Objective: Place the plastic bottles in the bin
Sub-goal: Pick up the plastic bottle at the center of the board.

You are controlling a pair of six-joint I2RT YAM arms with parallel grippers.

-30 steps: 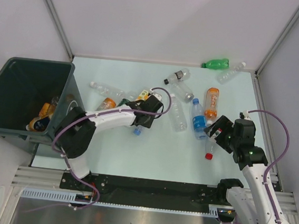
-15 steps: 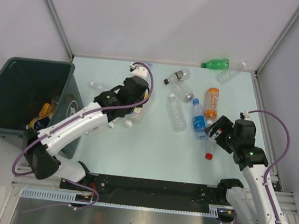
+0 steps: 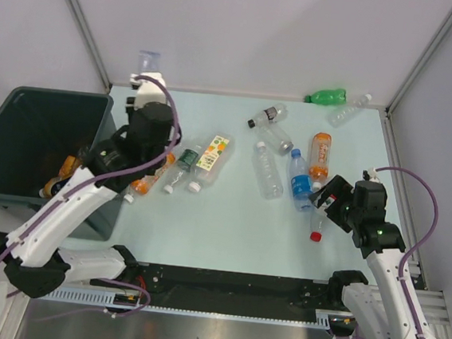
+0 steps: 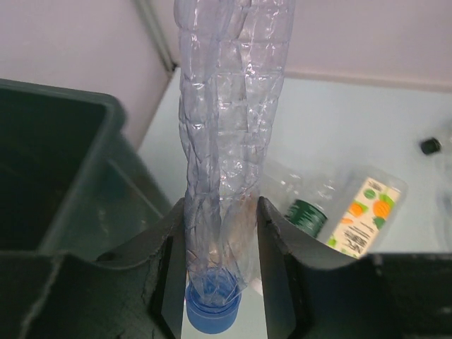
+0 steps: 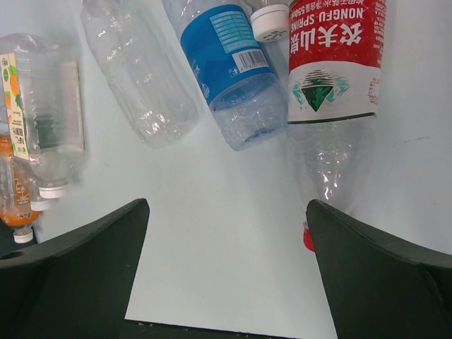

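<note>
The bench [image 3: 228, 234] carries the dark grey-green bin [image 3: 21, 138] at its left edge. My left claw [image 4: 215, 244] hangs raised just outside the bin's far right corner, clamped tight on a crushed clear bottle [image 4: 229, 106] that stands upright between my fingers. My right claw [image 5: 226, 219] is spread wide and grips nothing. It sits well away from the bin, low above a red-labelled bottle [image 5: 332, 63] and a blue-labelled bottle [image 5: 229, 49]. Some orange bottles [image 3: 64, 171] lie inside the bin. A clear bottle with an orange-and-green label [image 4: 367, 212] lies on the bench near the bin, and a green bottle [image 3: 327, 95] lies far from it at the back. The crushed bottle's blue cap [image 4: 212, 316] points down.
</note>
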